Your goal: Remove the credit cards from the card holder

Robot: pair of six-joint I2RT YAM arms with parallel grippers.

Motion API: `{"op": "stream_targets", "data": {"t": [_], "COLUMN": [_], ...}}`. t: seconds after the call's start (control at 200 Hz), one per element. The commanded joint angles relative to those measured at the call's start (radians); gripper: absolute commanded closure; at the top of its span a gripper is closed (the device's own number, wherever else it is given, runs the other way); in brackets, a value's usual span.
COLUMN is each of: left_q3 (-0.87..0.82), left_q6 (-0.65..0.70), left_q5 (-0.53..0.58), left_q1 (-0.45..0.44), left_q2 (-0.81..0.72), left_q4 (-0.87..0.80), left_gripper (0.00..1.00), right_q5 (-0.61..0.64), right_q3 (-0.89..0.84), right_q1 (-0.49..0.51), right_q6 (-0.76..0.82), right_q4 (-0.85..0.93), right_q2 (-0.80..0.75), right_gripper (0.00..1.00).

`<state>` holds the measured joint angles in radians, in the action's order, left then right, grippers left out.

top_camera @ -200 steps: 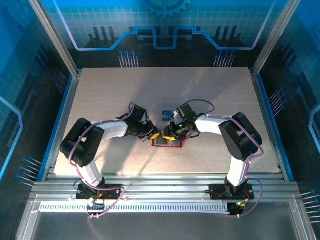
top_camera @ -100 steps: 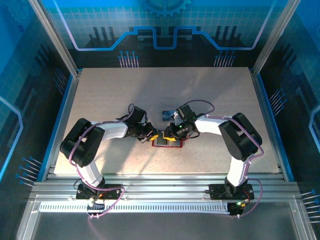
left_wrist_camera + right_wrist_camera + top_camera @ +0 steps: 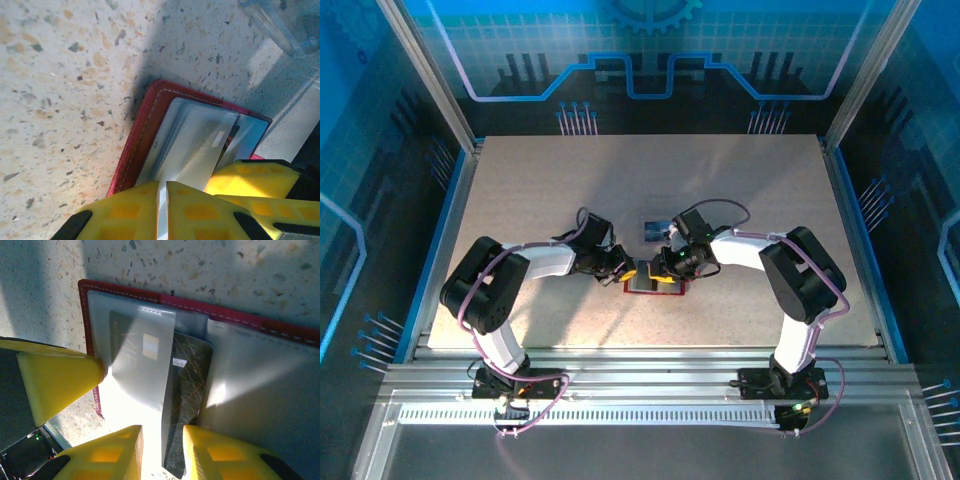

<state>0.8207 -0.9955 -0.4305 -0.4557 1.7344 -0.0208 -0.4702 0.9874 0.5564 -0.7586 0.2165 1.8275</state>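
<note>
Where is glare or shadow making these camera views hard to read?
Right wrist: white glare washes out the card holder pocket beside the right gripper. Left wrist: sheen on the clear pocket, the left gripper soft up close, a shadow across the table. Top external: arm shadows darken the table's middle.

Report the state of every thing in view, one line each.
card holder: open, flat on table.
dark card: partly out of its pocket.
VIP card: inside clear pocket.
blue card: out, lying on table.
left gripper: shut on card holder's pocket leaf.
right gripper: fingers flank dark card; grip unclear.
</note>
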Motion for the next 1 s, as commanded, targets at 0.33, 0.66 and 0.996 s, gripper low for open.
{"op": "stream_targets", "data": {"t": [0.33, 0.66, 0.996], "left_q3": [0.002, 0.02, 0.095], "left_q6": [0.013, 0.021, 0.076], "left_q5": [0.012, 0.01, 0.034], "left_q1": [-0.006, -0.013, -0.055], "left_q2": [-0.025, -0.046, -0.041], "left_q4": [-0.028, -0.039, -0.141], "left_gripper": [0.87, 0.87, 0.86], "right_q5": [0.02, 0.008, -0.006], "right_q3": [0.008, -0.001, -0.024], "right_q1": [0.008, 0.003, -0.011], "right_q6": [0.013, 0.003, -0.004], "right_q4": [0.031, 0.015, -0.002], "right_q2": [-0.038, -0.052, -0.073], "right_gripper": [0.7, 0.7, 0.7]}}
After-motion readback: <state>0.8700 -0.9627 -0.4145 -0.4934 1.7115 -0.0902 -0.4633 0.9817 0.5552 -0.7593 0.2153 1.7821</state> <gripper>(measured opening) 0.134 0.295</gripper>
